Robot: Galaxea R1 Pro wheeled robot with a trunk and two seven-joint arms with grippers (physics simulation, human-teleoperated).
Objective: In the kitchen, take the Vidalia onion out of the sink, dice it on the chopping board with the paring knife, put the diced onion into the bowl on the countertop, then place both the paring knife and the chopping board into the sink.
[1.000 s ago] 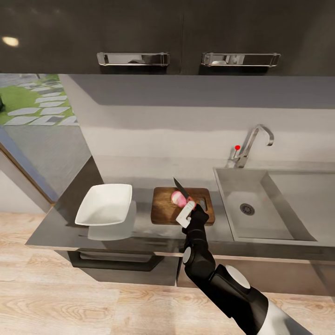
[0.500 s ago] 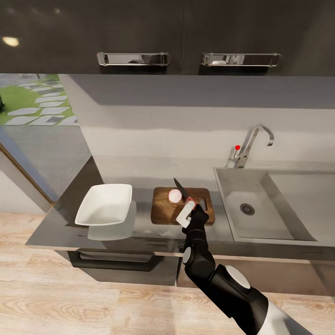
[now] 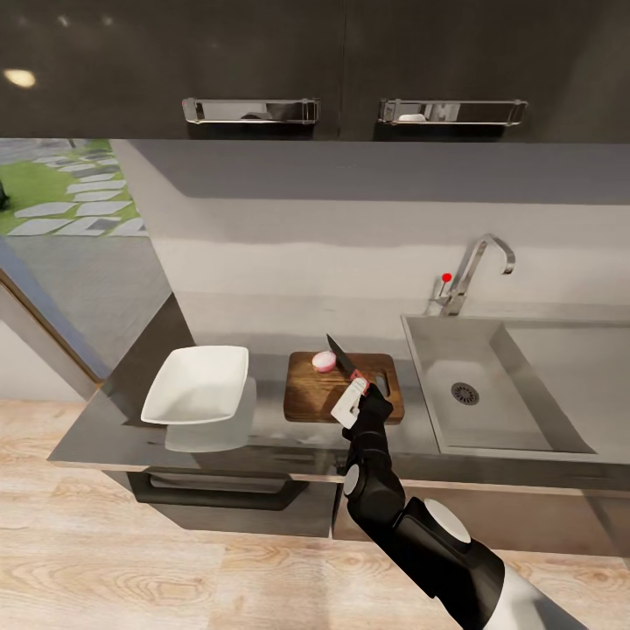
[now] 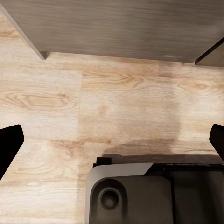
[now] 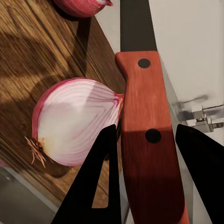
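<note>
My right gripper (image 3: 353, 395) is shut on the paring knife (image 3: 340, 356), holding its reddish-brown handle (image 5: 148, 116) with the dark blade pointing away over the chopping board (image 3: 308, 398). A cut piece of the Vidalia onion (image 3: 325, 361) lies near the board's far edge, left of the blade. In the right wrist view a cut onion half (image 5: 77, 121) lies face up beside the handle and another piece (image 5: 81, 5) sits farther along the board (image 5: 28, 65). The white bowl (image 3: 197, 383) stands on the countertop (image 3: 114, 429) left of the board. My left gripper (image 4: 112, 142) is open above the floor.
The sink (image 3: 490, 394) with its dark drain (image 3: 465, 393) lies right of the board, the chrome tap (image 3: 472, 267) behind it. Dark wall cabinets (image 3: 350, 70) hang overhead. Wooden floor (image 4: 116, 102) and the robot's base (image 4: 135, 196) lie under the left gripper.
The onion on the board has shifted toward the far edge and now looks smaller. The knife and right gripper have barely moved.
</note>
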